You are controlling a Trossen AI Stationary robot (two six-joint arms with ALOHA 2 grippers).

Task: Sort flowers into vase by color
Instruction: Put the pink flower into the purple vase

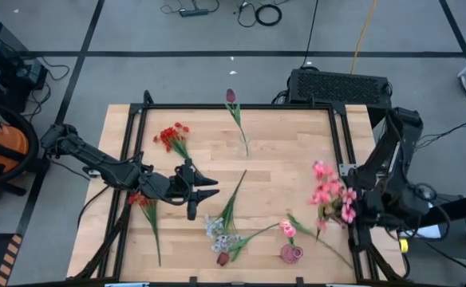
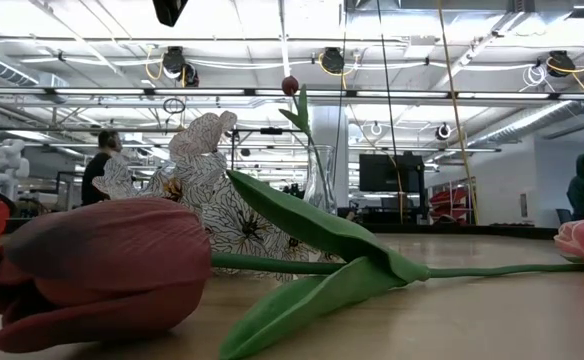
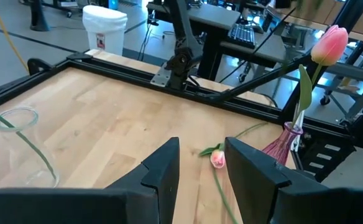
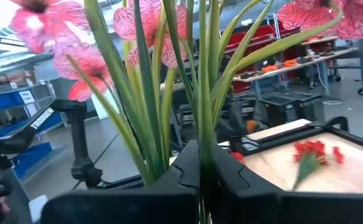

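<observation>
My right gripper [image 1: 351, 206] is at the table's right edge, shut on a sprig of pink blossoms [image 1: 330, 195] with long green stems. My left gripper [image 3: 200, 167] hovers open over the table's left middle and holds nothing. A small pink vase [image 3: 283, 142] near the front edge holds a pink tulip [image 3: 330, 42]. A clear vase [image 1: 245, 145] at the far middle holds a maroon tulip [image 1: 231, 96]. Lying on the wood are two red clusters [image 1: 171, 137] [image 1: 143, 201], a white-grey spray [image 1: 217, 229], a maroon bud [image 2: 102, 270] and a pink bud [image 3: 217, 158]. My right gripper pinches the pink sprig's bunched green stems and leaves [image 4: 201, 152] between its two fingers. It comes in about level from the table's right side. The stems fan out past the fingertips, with the blossoms [image 4: 51, 34] at their far ends. The sprig is lifted clear of the table.
A black metal frame [image 1: 341, 131] runs along the table's far, left and right edges. A black box [image 1: 338, 86] sits behind the far right corner. Bare wood lies between the clear vase and the right edge. People stand in the room beyond.
</observation>
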